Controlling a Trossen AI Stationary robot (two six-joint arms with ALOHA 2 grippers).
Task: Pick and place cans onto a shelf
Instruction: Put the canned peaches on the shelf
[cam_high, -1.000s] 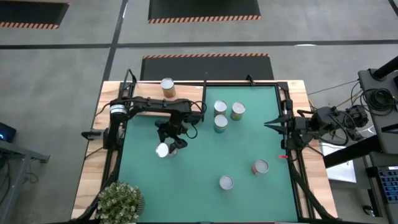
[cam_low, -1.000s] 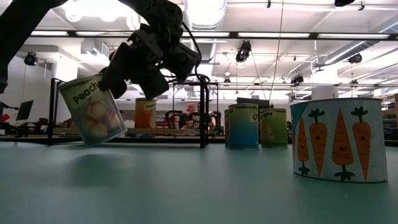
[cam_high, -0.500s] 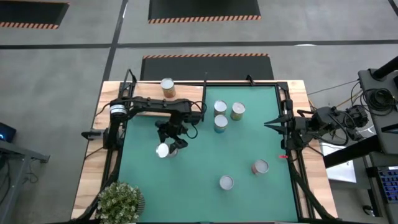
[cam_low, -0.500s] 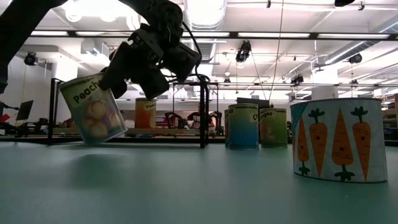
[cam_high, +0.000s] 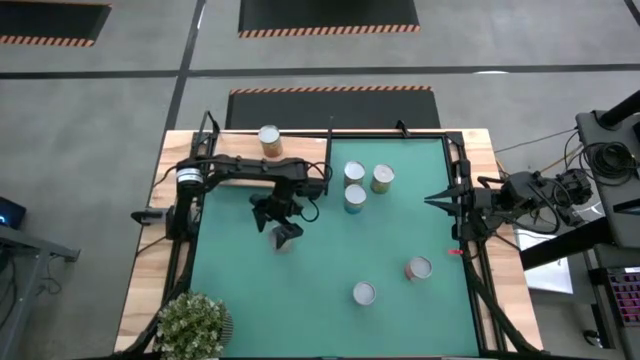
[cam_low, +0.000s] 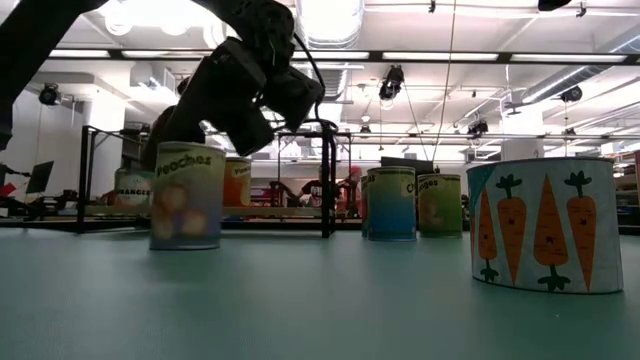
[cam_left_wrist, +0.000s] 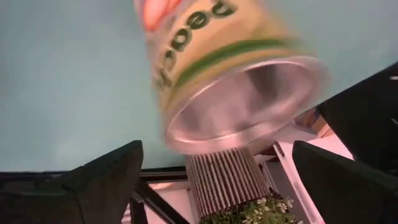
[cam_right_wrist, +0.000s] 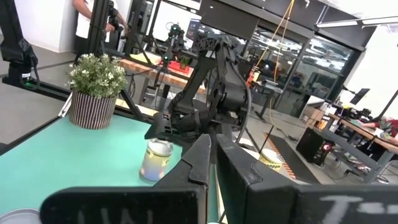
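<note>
A yellow-green "Peaches" can (cam_low: 187, 196) stands upright on the green mat, its silver top (cam_left_wrist: 242, 106) between the spread fingers of my left gripper (cam_high: 282, 228). That gripper is open, hangs slanting down just above the can and touches nothing. The shelf (cam_high: 235, 146), a light-wood board at the table's far left, carries one orange can (cam_high: 268, 139) and an "Oranges" can partly hidden by my left arm. My right gripper (cam_high: 432, 201) waits shut at the table's right edge, pointing level toward the middle.
Three cans (cam_high: 356, 183) stand grouped at the far middle of the mat. Two more cans (cam_high: 418, 268) (cam_high: 364, 293) stand near the front right, one a carrot can (cam_low: 543, 225). A potted plant (cam_high: 195, 325) sits at the near left corner.
My left gripper has opened wider and let go of the Peaches can. The can hung tilted in the fingers just above the mat, its top leaning toward the near left. It now stands upright on the mat under the gripper. The arm itself stayed in place.
</note>
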